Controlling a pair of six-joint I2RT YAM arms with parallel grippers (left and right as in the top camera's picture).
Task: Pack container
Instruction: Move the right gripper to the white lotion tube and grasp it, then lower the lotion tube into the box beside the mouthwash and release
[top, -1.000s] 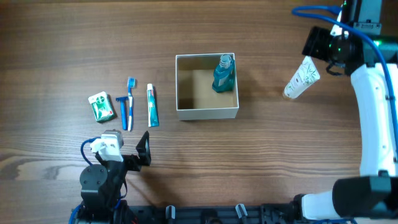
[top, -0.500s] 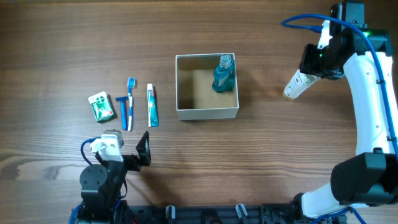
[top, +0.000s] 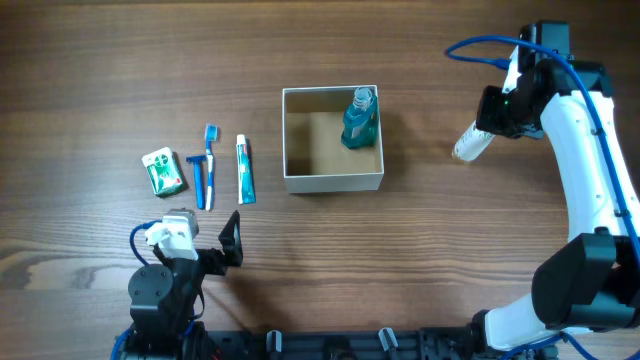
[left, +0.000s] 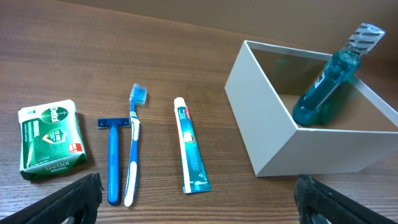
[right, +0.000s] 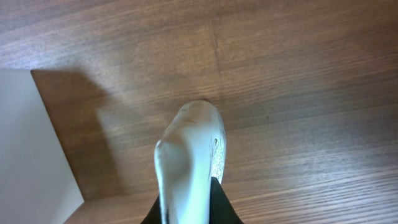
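The container (top: 335, 181) is a square white-walled box with a tan floor at mid-table, also in the left wrist view (left: 267, 130). A teal mouthwash bottle (top: 358, 118) leans in its right corner (left: 326, 87). To the right of the box, my right gripper (top: 497, 118) is shut on a white tube (top: 470, 143). The tube's end juts out past the fingers, above the wood (right: 189, 155). My left gripper (top: 205, 240) rests open near the front edge with nothing between its fingers (left: 74, 202).
Left of the box lie a toothpaste tube (top: 245, 170), a blue toothbrush (top: 210, 160), a blue razor (top: 198, 178) and a green-and-white soap packet (top: 163, 171). The box's white wall (right: 31, 143) shows at the left of the right wrist view.
My right gripper has closed onto the white tube and shifted left toward the box, the tube still about where it was. The left arm has not moved.
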